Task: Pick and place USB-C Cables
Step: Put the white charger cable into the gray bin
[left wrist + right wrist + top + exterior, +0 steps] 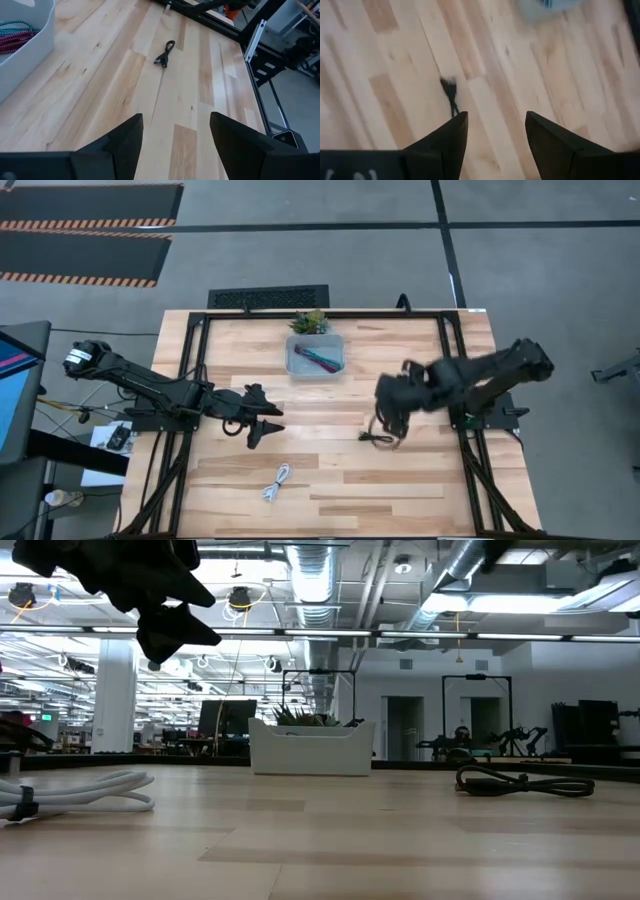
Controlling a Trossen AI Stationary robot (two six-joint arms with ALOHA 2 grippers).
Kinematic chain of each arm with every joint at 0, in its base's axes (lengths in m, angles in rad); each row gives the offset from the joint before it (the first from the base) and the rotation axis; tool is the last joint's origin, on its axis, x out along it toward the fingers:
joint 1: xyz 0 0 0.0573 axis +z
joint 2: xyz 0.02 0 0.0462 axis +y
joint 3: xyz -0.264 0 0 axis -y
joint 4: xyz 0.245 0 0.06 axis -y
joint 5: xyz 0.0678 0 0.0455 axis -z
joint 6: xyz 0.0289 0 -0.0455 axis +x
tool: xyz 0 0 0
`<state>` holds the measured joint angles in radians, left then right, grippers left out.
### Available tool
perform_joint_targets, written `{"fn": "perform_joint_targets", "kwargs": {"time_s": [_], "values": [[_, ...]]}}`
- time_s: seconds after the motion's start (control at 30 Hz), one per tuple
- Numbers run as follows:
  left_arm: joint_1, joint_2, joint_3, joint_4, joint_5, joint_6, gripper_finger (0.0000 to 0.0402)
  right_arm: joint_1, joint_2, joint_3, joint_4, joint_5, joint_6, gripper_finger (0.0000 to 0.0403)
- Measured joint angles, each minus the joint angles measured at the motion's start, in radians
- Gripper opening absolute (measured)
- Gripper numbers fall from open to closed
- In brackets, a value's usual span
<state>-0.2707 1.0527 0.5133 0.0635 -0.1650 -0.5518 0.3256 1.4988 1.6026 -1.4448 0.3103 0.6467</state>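
Observation:
The black cable (378, 438) lies coiled on the table right of centre; it also shows in the low view (525, 782) and the left wrist view (165, 52). My right gripper (388, 425) moves part open high above the table, and the black cable (450, 92) lies well below the gripper's (496, 117) fingertips. The white cable (277, 482) rests near the table's near edge. The teal cable (312, 352) and the maroon cable (326, 362) lie inside the clear bin (292, 365). My left gripper (268, 425) waits open left of centre, raised off the table.
A small green potted plant (310, 322) stands just behind the bin at the far edge. Black frame rails (195, 380) run along the table's left and right sides. Bare wood (330, 480) lies between the white and black cables.

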Motion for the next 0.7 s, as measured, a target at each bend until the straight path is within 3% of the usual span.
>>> {"fn": "perform_joint_targets", "kwargs": {"time_s": [0.13,0.27,0.5,0.7], "values": [[0.000,0.000,0.000,0.001,0.001,0.001,0.0219,0.098,-0.002,-0.153,0.102,0.007,0.095,0.0223],[-0.018,0.002,0.000,-0.036,0.067,-0.053,0.0219,0.164,-0.002,-0.279,0.256,0.006,0.175,0.0223],[-0.190,0.085,0.000,-0.148,0.031,-0.301,0.0219,0.223,-0.002,-0.398,0.399,0.009,0.303,0.0223],[-0.347,0.205,0.017,-0.151,-0.050,-0.550,0.0219,0.245,-0.002,-0.417,0.438,0.043,0.347,0.0223]]}}
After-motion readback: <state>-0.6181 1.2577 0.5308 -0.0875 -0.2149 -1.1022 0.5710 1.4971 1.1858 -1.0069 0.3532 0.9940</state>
